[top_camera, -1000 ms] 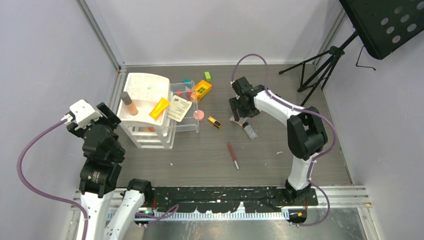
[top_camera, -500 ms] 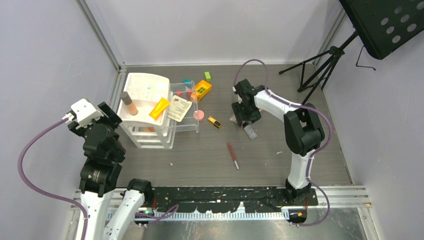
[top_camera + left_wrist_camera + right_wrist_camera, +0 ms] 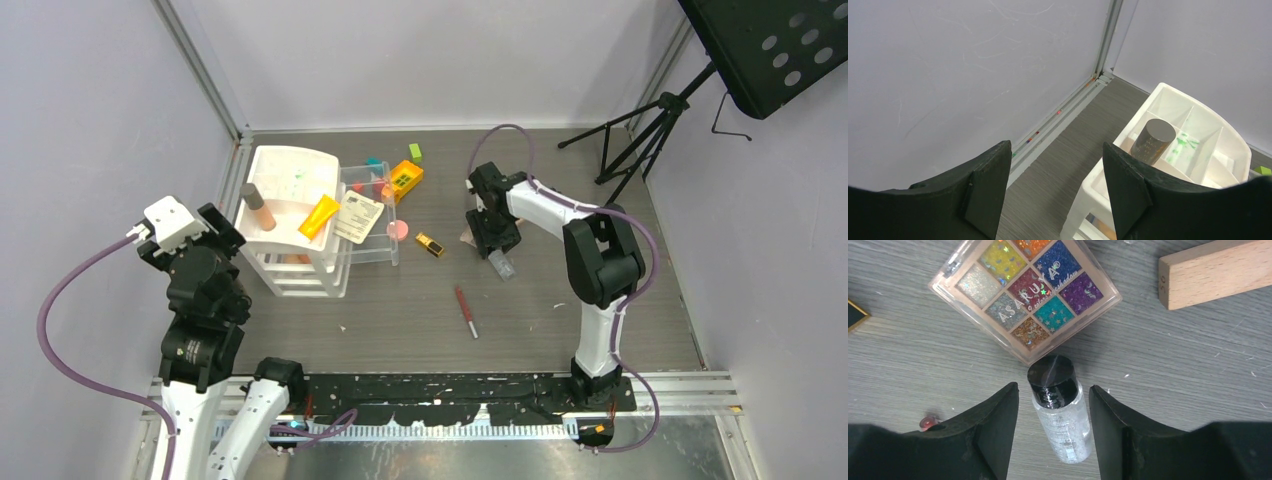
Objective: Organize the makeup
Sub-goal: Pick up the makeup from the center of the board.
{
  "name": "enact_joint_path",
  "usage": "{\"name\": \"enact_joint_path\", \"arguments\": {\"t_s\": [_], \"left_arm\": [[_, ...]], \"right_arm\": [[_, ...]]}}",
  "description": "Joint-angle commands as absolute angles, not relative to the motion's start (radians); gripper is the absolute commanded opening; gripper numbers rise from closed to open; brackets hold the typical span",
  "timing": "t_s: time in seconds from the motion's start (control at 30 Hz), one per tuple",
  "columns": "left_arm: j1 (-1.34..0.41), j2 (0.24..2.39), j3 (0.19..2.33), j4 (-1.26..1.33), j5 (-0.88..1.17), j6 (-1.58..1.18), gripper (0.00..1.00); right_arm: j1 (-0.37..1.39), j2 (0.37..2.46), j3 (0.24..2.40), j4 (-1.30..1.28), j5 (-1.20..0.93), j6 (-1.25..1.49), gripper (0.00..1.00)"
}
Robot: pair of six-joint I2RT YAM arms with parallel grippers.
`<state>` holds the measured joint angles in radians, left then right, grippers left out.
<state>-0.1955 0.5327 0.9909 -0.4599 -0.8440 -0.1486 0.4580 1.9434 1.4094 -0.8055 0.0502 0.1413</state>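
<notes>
On the right side of the table (image 3: 540,330), my right gripper (image 3: 1053,390) is down low over a little glitter bottle (image 3: 1062,425). The bottle lies flat on the table. It is clear and full of sparkles, and it has a black cap. My two fingers (image 3: 998,415) are spread, one on each side of the bottle. I can see a small gap on each side, so they are not pinching it.

The cap points at an eyeshadow palette (image 3: 1025,295) with lots of shiny colors. The cap is right beside the palette's edge, but I cannot tell if they touch. A wooden block (image 3: 1215,272) lies a bit off to one side of the palette.

From the top view, a gold and black lipstick (image 3: 430,244) lies near the gripper, and a red pencil (image 3: 466,311) lies closer to me, apart from the rest. A pink compact (image 3: 398,229) sits just beside the clear drawers (image 3: 372,250).

On the left stands the white organizer (image 3: 285,165). An orange tube (image 3: 320,216) lies on top of it, and a beige tube (image 3: 1153,141) stands up in one of its slots. A yellow toy brick (image 3: 403,179) sits at the right of the drawers, by their far corner.

My left gripper (image 3: 1057,147) hangs in the air near the organizer, with its fingers wide apart and nothing in between
</notes>
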Motion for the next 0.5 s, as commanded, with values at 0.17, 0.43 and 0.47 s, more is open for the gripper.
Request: {"name": "enact_joint_path", "arguments": {"t_s": [0.17,0.43,0.47], "left_arm": [[-0.200,0.543,0.995,-0.409,-0.836,-0.149,0.69],[-0.202,0.539,0.995,-0.410,-0.835,-0.148,0.69],[-0.202,0.540,0.994,-0.410,-0.836,-0.149,0.69]], "right_arm": [[0.455,1.970,1.429,-0.846,0.078,0.129,0.52],[0.456,1.965,1.436,-0.858,0.086,0.123,0.40],[0.455,1.963,1.440,-0.865,0.093,0.122,0.36]]}}
